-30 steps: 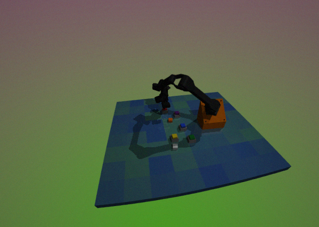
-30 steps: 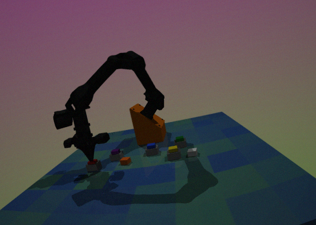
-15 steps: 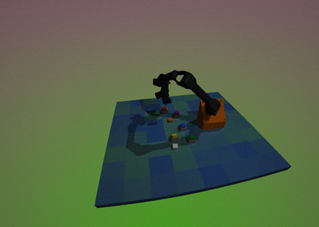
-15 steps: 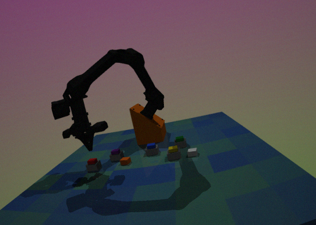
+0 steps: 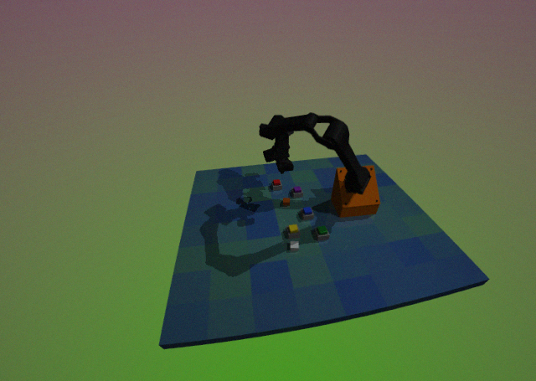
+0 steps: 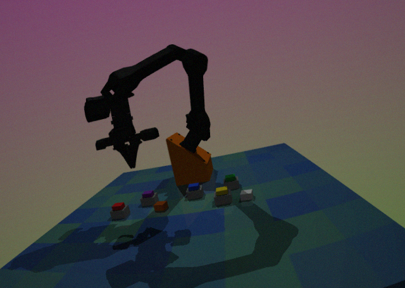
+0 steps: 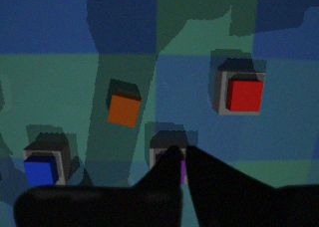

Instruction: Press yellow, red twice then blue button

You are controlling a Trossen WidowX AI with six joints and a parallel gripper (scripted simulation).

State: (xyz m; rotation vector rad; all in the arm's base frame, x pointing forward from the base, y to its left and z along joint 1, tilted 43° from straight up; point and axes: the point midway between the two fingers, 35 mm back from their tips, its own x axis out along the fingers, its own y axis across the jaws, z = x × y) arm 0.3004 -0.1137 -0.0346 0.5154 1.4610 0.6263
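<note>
claw: gripper (image 6: 130, 164) has its fingers pressed together into one point, nothing pinched; it hangs well above the mat, tips down

red: red button (image 7: 244, 95) sits at about 1 o'clock from the fingertips in the wrist view, cap up and free, apart from the claw

blue: blue button (image 7: 41, 169) lies at 9 o'clock from the tips in the wrist view; in the top view (image 5: 306, 211) it stands between the purple button (image 5: 296, 190) and the green button (image 5: 322, 229), near the arm's base (image 5: 355, 191)

yellow: yellow button (image 5: 292, 229), touching or just beside the white block (image 5: 294, 246)

step: cannot tell from this moment alone whether a red press is left or blue is next; the claw hangs nearer purple than either

how to do it: stay high while crossing, keep the tips shut as a single probe, centre over the wanted cap, then go straight down until it bottoms out and lift off cleanly

hazard: the orange block (image 7: 124, 110) lies at 11 o'clock from the tips, between purple and blue, so a low sweep could knock it; purple is right under the tips

axis: caps look near square, no clear long axis; each faces straight up, so the press runs vertical
</note>
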